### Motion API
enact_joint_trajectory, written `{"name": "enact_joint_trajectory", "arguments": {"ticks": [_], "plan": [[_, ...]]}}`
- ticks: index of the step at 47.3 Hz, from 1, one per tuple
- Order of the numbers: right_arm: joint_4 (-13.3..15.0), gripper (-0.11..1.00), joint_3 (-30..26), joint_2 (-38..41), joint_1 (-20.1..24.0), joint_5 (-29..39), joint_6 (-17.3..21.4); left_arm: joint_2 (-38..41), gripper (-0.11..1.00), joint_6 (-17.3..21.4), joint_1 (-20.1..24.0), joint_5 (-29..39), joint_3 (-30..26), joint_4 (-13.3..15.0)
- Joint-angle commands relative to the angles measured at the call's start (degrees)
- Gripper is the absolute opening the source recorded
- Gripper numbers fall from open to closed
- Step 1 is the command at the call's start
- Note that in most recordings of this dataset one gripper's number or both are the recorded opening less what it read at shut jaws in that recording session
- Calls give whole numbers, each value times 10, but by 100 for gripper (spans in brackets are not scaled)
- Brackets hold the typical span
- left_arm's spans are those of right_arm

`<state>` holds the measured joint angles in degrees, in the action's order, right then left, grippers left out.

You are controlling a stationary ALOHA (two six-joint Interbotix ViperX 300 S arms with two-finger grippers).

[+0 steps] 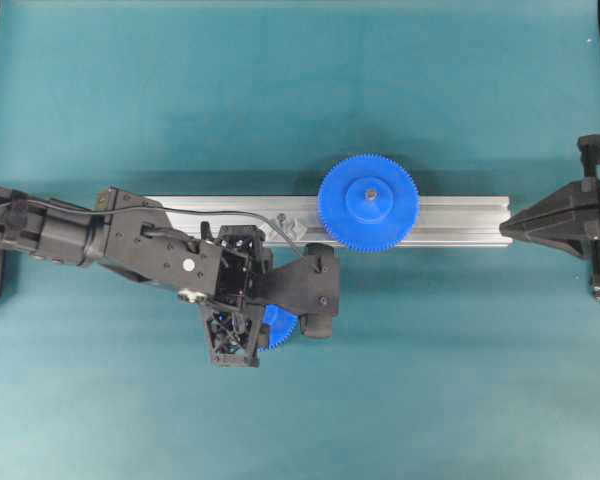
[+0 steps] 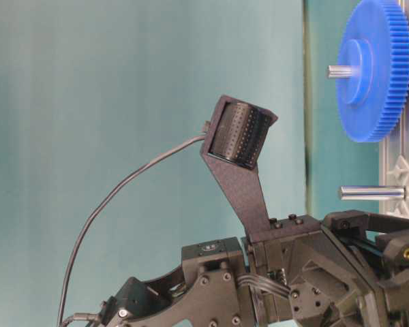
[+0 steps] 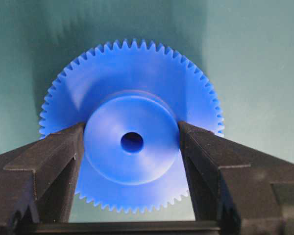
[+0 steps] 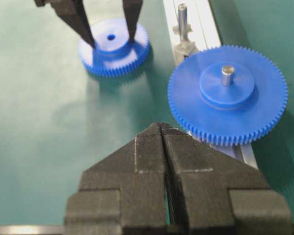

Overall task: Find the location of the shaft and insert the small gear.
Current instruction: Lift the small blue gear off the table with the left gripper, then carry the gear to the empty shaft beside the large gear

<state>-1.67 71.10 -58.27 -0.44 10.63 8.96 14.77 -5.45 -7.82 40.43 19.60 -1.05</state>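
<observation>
Fingers of the left gripper (image 3: 131, 147) stand on either side of the raised hub of the small gear (image 3: 132, 142), their inner faces touching it at 9 and 3 o'clock in the left wrist view, so the hub is clasped between them; the gear lies flat on the green worktop (image 1: 460, 380), teeth ringing it all round and its dark centre hole facing up; in the overhead view only a blue sliver of that gear (image 1: 280, 326) peeks out from under the left gripper (image 1: 280, 322), at about 7 o'clock from the large gear (image 1: 368, 202); the large gear sits on a silver rail (image 1: 460, 220) with a grey pin through its hub; the shaft (image 4: 183, 19) stands upright on the same rail, bare, at roughly 11 o'clock from the large gear (image 4: 228, 93) in the right wrist view and just at 3 o'clock from the small gear (image 4: 113, 46); fingers of the right gripper (image 4: 162, 128) are pressed together with nothing between them, well apart from both gears.
</observation>
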Motion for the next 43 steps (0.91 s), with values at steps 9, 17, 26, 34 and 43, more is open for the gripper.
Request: {"name": "enact_joint_trajectory", "arguments": {"ticks": [9,17,26,34,43], "plan": [[1,0,-9,4,-1,-4,5,-11,63,4,-2,8,-20,-1],[0,0,-9,4,-1,-8,5,-24,63,28,-3,53,-42,-1],[0,0,-7,4,-1,-10,5,-42,63,62,-2,97,-67,-1],[-1,0,-8,4,-1,-10,8,-61,63,65,4,122,-83,-2],[-1,0,-6,2,-1,-10,17,-85,63,70,15,131,-104,-3]]}}
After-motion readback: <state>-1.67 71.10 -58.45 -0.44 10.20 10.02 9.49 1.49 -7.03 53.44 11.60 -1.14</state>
